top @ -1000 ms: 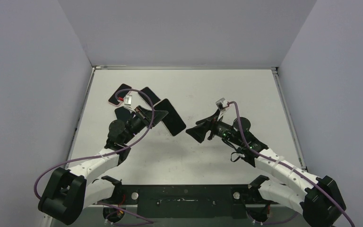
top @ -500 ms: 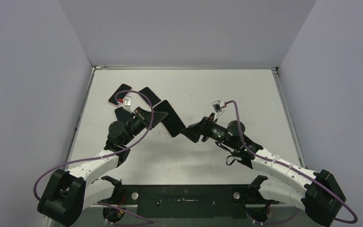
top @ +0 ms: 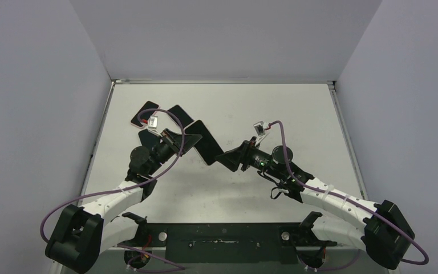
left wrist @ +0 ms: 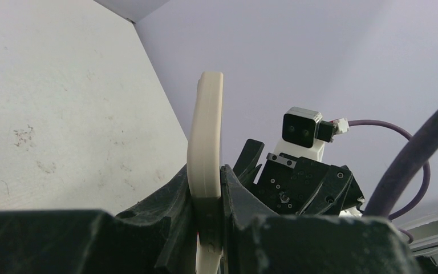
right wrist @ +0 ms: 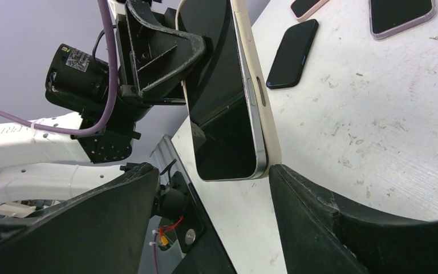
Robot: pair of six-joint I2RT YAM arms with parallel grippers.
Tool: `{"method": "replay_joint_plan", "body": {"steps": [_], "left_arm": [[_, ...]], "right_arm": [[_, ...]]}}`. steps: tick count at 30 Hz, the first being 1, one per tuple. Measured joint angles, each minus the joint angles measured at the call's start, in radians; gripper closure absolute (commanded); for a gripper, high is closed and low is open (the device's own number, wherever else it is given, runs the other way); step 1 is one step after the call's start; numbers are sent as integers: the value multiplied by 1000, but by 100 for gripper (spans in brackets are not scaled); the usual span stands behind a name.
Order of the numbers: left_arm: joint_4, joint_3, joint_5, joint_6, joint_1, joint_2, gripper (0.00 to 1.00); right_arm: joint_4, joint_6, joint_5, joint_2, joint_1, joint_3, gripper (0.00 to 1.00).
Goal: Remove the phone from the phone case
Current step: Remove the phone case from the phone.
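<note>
A phone with a black screen sits in a cream phone case and is held on edge above the table. My left gripper is shut on one end of the phone case; in the top view it points right with the phone sticking out. My right gripper is open and straddles the phone's free end. Its right finger sits against the case's edge, while its left finger stands well apart from the screen. The two grippers meet mid-table in the top view, the right gripper at the phone's lower corner.
Several other phones lie flat at the table's back left, behind the left gripper. The right wrist view shows a dark phone and a pink-edged one on the white table. Walls enclose the table's sides and back.
My right gripper has moved left up to the phone's free end and its jaws have narrowed around it. The left gripper and the phone have stayed put.
</note>
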Motion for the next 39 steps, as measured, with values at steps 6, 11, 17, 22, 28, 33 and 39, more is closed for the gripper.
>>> {"method": "replay_joint_plan", "body": {"steps": [6,11,17,22,28,33,39], "left_arm": [[18,0,0,-6,5,0,100],[44,0,-8,-5,8,1,100],[50,0,-21,14,10,-2,100],[50,-1,-39,42,2,-22,100],[80,-28,-76,18,-8,-23,100],[127,-55,-119,-26,-30,-4,100],[164,-60,-175,-27,-60,-3,100]], "right_arm": [[21,1,0,1,1,0,35],[62,24,-5,18,1,0,38],[92,42,-13,34,4,-1,38],[125,56,-17,53,4,-3,37],[177,59,-16,94,4,-13,37],[212,59,-17,116,3,-29,37],[261,60,-18,127,2,-39,41]]}}
